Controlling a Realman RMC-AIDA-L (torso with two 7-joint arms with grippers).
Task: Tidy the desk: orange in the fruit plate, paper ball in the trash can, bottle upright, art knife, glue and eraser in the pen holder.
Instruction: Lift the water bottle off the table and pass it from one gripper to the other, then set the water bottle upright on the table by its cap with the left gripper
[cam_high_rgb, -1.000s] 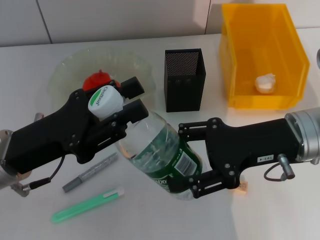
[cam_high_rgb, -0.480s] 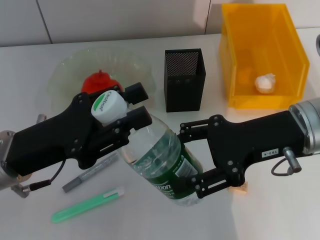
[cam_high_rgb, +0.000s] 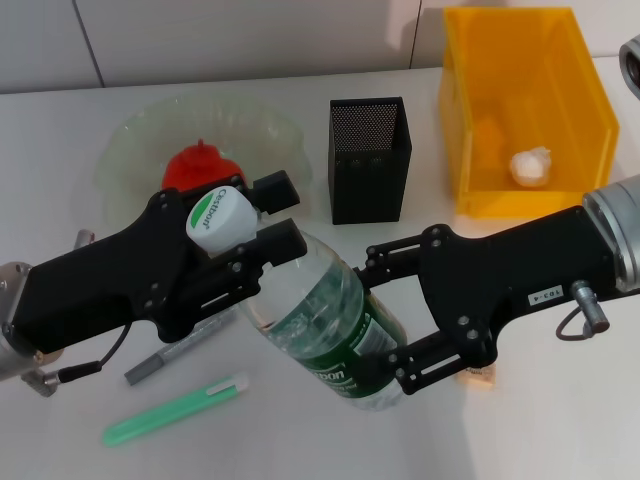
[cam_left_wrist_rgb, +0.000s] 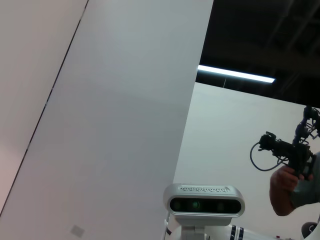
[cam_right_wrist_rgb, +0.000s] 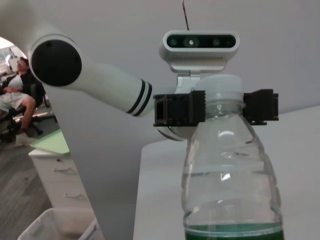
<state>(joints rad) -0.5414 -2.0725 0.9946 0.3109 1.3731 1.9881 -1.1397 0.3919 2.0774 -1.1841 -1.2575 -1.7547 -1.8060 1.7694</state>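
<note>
A clear bottle with a green label and a white cap is held tilted above the table, cap toward the back left. My left gripper is shut on its neck just under the cap. My right gripper is shut on the labelled lower body. From the right wrist, the bottle rises with the left gripper clamped across its neck. The orange lies in the glass fruit plate. The paper ball lies in the yellow trash can. The left wrist view holds none of these.
The black mesh pen holder stands at the back centre. A grey pen-shaped item and a green stick lie front left; I cannot tell which is knife or glue. A small pale eraser peeks out beneath my right gripper.
Both grippers have shifted slightly with the bottle. Its cap end moved a little right and nearer, and the right arm's wrist swung toward the back.
</note>
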